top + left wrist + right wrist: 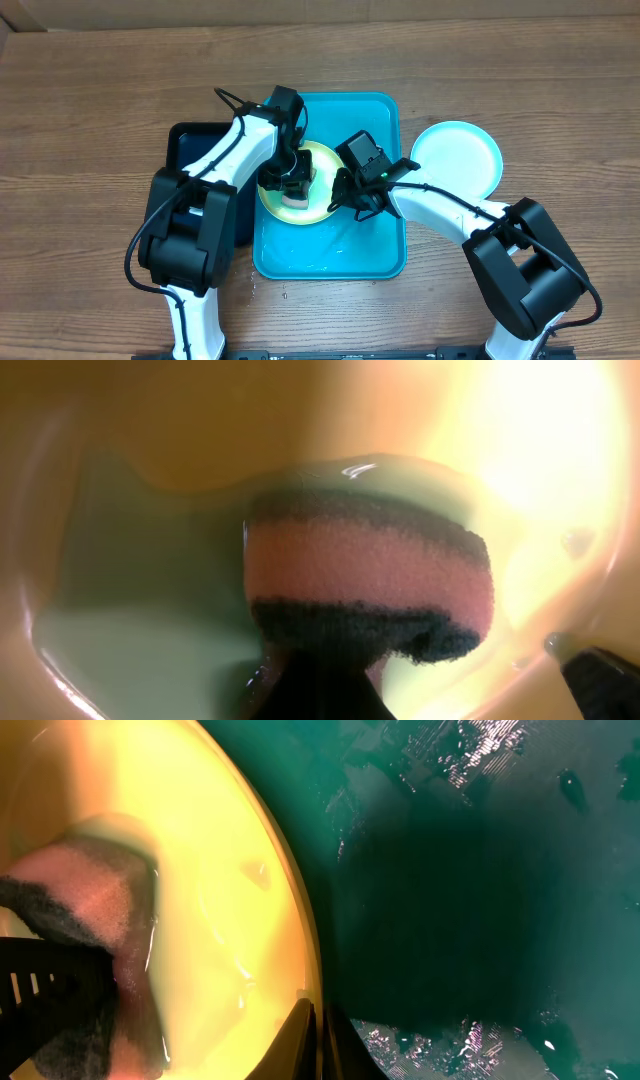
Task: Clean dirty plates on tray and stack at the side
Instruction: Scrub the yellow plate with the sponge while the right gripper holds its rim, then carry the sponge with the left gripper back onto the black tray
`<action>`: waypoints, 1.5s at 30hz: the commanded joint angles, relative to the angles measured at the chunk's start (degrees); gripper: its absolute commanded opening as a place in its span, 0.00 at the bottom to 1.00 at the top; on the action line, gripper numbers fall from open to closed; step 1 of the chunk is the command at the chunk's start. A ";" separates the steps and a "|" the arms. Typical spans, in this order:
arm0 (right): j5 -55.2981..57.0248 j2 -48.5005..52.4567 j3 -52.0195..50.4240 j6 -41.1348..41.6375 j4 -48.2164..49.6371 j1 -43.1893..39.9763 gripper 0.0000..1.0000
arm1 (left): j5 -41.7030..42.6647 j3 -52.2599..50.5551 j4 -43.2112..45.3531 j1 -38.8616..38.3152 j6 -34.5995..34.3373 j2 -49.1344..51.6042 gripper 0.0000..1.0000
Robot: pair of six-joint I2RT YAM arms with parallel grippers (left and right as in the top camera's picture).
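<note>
- Yellow-green plate (318, 208): lies flat in the left half of the blue tray (375, 255). Its pale inner surface is wet, and the left wrist view shows a film of water pooled around the sponge.
- Sponge (370, 590): pink core with a dark scouring layer on each face. It is pressed against the plate's inner surface, close to the centre.
- Left hand (291, 188): directly over the plate and pointing down, clamped on the sponge. In its own wrist view only the dark finger bases show at the lower edge, under the sponge.
- Right hand (340, 195): at the plate's right edge, drawn narrow and pinching the rim. In the right wrist view its fingers (342, 1060) meet on the yellow rim, one inside the plate and one outside over the tray.
- Relation of the hands: both are at the same plate and near each other. The sponge and the left hand show at the left edge of the right wrist view.
- Tray floor: dark teal beside the rim and beaded with water droplets.
- Light blue plate (457, 160): on the table (100, 100), just beside the tray's right rim and apart from both hands. Whether it touches the tray cannot be told.
- Black tray (195, 140): alongside the blue tray's left side, partly covered by the left arm.
</note>
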 commanded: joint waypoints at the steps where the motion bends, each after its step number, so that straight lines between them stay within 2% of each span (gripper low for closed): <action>1: 1.20 -0.87 -0.11 -0.81 -0.59 -0.17 0.04 | 0.11 -0.74 -0.90 2.05 2.54 -2.58 0.04; 4: 1.20 -0.87 -0.11 -0.81 -0.59 -0.17 0.04 | 0.35 -0.28 -0.98 2.12 2.69 -11.67 0.04; 6: 1.20 -0.87 -0.11 -0.81 -0.61 -0.17 0.04 | -3.45 -0.28 -1.84 2.75 2.71 -18.36 0.05; 9: 1.20 -0.87 -0.11 -0.81 -0.61 -0.17 0.04 | -12.44 -0.28 -4.22 3.54 2.67 -21.97 0.04; 15: 1.18 -0.87 -0.11 -0.81 -0.61 -0.17 0.04 | -17.94 -0.83 -8.41 4.68 2.64 -21.31 0.04; 21: 1.20 -0.87 -0.11 -0.83 -0.83 -0.17 0.04 | -22.12 -3.67 -8.22 6.69 2.01 -20.17 0.06; 31: 1.20 -0.87 -0.11 -0.83 -0.83 -0.17 0.04 | -19.45 -11.21 -0.92 14.05 2.03 -19.87 0.06; 38: 1.20 -0.87 -0.11 -0.83 -0.81 -0.17 0.04 | -19.28 -18.25 4.04 14.82 2.10 -19.87 0.07; 45: 1.20 -0.87 -0.11 -0.81 -0.81 -0.17 0.04 | -19.69 -21.44 7.50 14.82 2.08 -19.87 0.17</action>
